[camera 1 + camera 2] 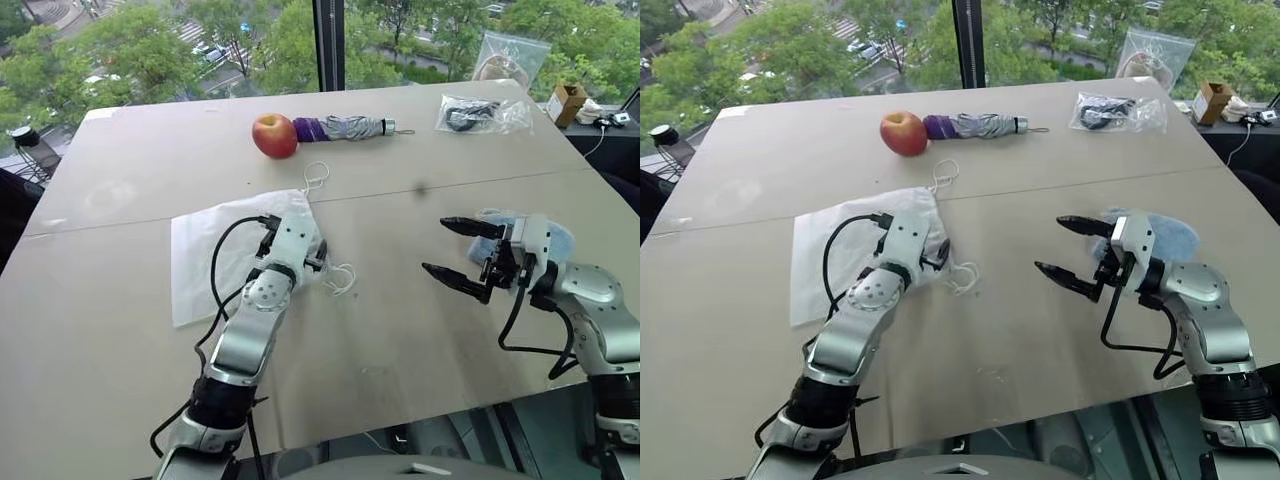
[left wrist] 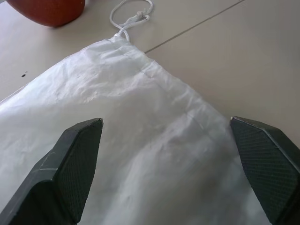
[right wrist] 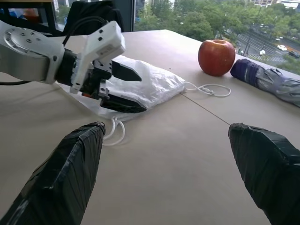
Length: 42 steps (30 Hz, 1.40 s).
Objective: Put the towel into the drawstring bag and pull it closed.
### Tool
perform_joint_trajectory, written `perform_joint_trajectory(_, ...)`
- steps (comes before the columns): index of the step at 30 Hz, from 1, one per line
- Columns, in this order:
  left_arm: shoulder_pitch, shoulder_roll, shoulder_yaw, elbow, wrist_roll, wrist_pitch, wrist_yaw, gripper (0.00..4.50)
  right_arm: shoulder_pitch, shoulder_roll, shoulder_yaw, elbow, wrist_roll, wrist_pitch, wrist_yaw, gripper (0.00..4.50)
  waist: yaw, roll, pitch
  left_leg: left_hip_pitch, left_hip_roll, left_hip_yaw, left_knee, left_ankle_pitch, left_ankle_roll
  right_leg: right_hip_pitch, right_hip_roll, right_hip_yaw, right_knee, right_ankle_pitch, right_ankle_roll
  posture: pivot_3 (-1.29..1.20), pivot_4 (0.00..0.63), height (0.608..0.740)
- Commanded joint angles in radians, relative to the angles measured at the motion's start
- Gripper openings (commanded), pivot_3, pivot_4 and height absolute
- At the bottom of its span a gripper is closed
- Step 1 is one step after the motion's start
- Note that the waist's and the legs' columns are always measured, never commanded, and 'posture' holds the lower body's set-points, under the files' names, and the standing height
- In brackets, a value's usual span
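Note:
The white drawstring bag [image 1: 205, 260] lies flat on the table at the left, one cord looped [image 1: 316, 178] past its far corner and another [image 1: 342, 278] beside its near corner. My left gripper [image 2: 166, 121] hovers open just over the bag, its two fingers spread across the white fabric with nothing between them. In the right wrist view the left gripper [image 3: 142, 92] stands low over the bag's edge. The light-blue towel [image 1: 1165, 235] lies on the table at the right, partly hidden behind my right hand. My right gripper [image 1: 1050, 243] is open and empty, pointing left, away from the towel.
A red apple [image 1: 274, 135] and a folded purple-and-grey umbrella [image 1: 345, 127] lie at the table's far middle. A clear plastic bag with dark contents [image 1: 480, 115] sits at the far right, with another clear bag [image 1: 510, 55] and a small cardboard box [image 1: 567, 102] beyond.

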Motion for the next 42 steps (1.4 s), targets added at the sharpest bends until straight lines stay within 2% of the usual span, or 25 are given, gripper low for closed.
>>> perform_joint_trajectory(1,0.102,0.126,0.008,-0.052,0.001,-0.123,-0.141,4.46,0.002,0.001,-0.025,-0.018,0.01,-0.022,-0.001,4.5,-0.002,0.0,0.0,0.001,0.0,0.0,0.0,0.0,0.0,0.0,0.0,0.0,0.0,0.0,0.0,0.0,0.15,0.74)
perform_joint_trajectory(4,0.184,0.278,0.031,-0.06,0.01,-0.272,-0.261,4.46,-0.002,0.007,-0.018,-0.013,0.01,-0.022,0.003,4.5,0.001,0.001,0.0,0.002,0.001,0.001,-0.001,0.0,0.0,0.0,0.001,0.0,0.002,-0.003,-0.004,0.0,0.15,0.74)
perform_joint_trajectory(7,0.239,0.488,0.069,0.036,0.12,-0.487,-0.308,4.46,-0.008,0.018,-0.007,-0.006,0.004,-0.027,0.006,4.5,0.003,0.0,0.0,0.003,0.002,0.002,0.0,0.0,0.0,0.0,0.0,0.0,0.002,-0.003,-0.003,0.0,0.15,0.74)
perform_joint_trajectory(9,0.25,0.548,0.08,0.091,0.162,-0.582,-0.293,4.46,-0.012,0.024,-0.004,-0.004,0.002,-0.028,0.006,4.5,0.002,0.001,0.0,0.005,0.002,0.003,-0.001,0.0,0.0,0.0,-0.001,0.002,0.002,-0.005,-0.001,0.0,0.15,0.74)
perform_joint_trajectory(11,0.249,0.55,0.144,0.145,0.203,-0.633,-0.193,4.46,-0.012,0.03,-0.001,-0.005,-0.002,-0.03,0.004,4.5,0.002,0.002,0.0,0.006,0.002,0.003,-0.001,0.0,0.0,0.0,-0.003,0.003,0.003,-0.005,0.0,0.0,0.15,0.74)
perform_joint_trajectory(15,0.281,0.52,0.261,0.169,0.307,-0.728,0.007,4.46,-0.006,0.035,-0.003,-0.01,-0.003,-0.031,0.004,4.5,0.002,0.0,0.001,0.004,0.003,0.005,0.0,0.0,0.0,0.0,-0.003,0.003,0.002,-0.004,-0.001,0.0,0.15,0.74)
perform_joint_trajectory(20,0.327,0.473,0.338,0.175,0.354,-0.751,0.095,4.46,-0.006,0.035,-0.005,-0.008,-0.004,-0.033,0.005,4.5,0.009,0.0,0.001,-0.002,0.003,0.008,-0.001,0.0,0.0,-0.004,-0.006,0.001,0.0,-0.002,-0.003,0.0,0.15,0.74)
perform_joint_trajectory(21,0.327,0.45,0.358,0.168,0.349,-0.747,0.111,4.46,-0.006,0.035,-0.004,-0.007,-0.004,-0.033,0.005,4.5,0.009,0.0,0.001,-0.002,0.003,0.007,-0.001,0.0,0.0,-0.005,-0.006,0.001,0.0,-0.002,-0.003,0.0,0.15,0.74)
perform_joint_trajectory(23,0.295,0.378,0.377,0.147,0.239,-0.734,0.073,4.46,-0.009,0.035,-0.004,-0.004,-0.004,-0.034,0.007,4.5,0.01,0.0,0.001,-0.004,0.003,0.007,-0.001,0.0,0.0,-0.005,-0.007,0.0,-0.001,-0.002,-0.003,0.0,0.15,0.74)
perform_joint_trajectory(27,0.199,0.241,0.307,0.114,0.013,-0.635,-0.113,4.46,-0.023,0.039,0.003,0.009,-0.007,-0.036,0.013,4.5,0.02,0.0,0.0,-0.005,0.002,0.005,0.002,0.0,0.0,-0.005,-0.007,-0.002,0.001,-0.001,-0.003,0.0,0.15,0.74)
perform_joint_trajectory(32,0.046,0.039,0.224,0.035,-0.163,-0.362,-0.17,4.46,-0.035,0.044,0.009,0.017,-0.01,-0.04,0.014,4.5,0.027,-0.001,0.0,-0.005,-0.001,0.004,0.004,0.0,0.0,-0.004,-0.005,-0.002,0.002,0.001,0.001,0.0,0.15,0.74)
perform_joint_trajectory(36,-0.038,-0.055,0.152,0.042,-0.177,-0.196,-0.159,4.46,-0.029,0.044,0.008,0.009,-0.013,-0.04,0.011,4.5,0.022,-0.001,0.0,-0.007,-0.001,0.001,0.004,0.0,0.0,-0.004,-0.002,-0.002,0.002,0.001,0.001,0.0,0.15,0.74)
perform_joint_trajectory(39,-0.066,-0.068,0.076,0.078,-0.103,-0.127,-0.128,4.46,-0.021,0.041,0.005,-0.001,-0.013,-0.039,0.004,4.5,0.016,-0.001,0.0,-0.006,0.0,0.0,0.004,0.0,0.0,-0.004,0.0,-0.002,0.002,0.001,0.001,0.0,0.15,0.74)
perform_joint_trajectory(42,-0.055,-0.073,0.074,0.067,-0.025,-0.052,-0.035,4.46,-0.008,0.032,-0.008,-0.013,-0.011,-0.037,-0.005,4.5,0.011,-0.001,0.0,-0.007,0.0,-0.002,0.003,0.0,0.0,-0.004,0.0,-0.003,0.002,0.001,0.001,0.0,0.15,0.74)
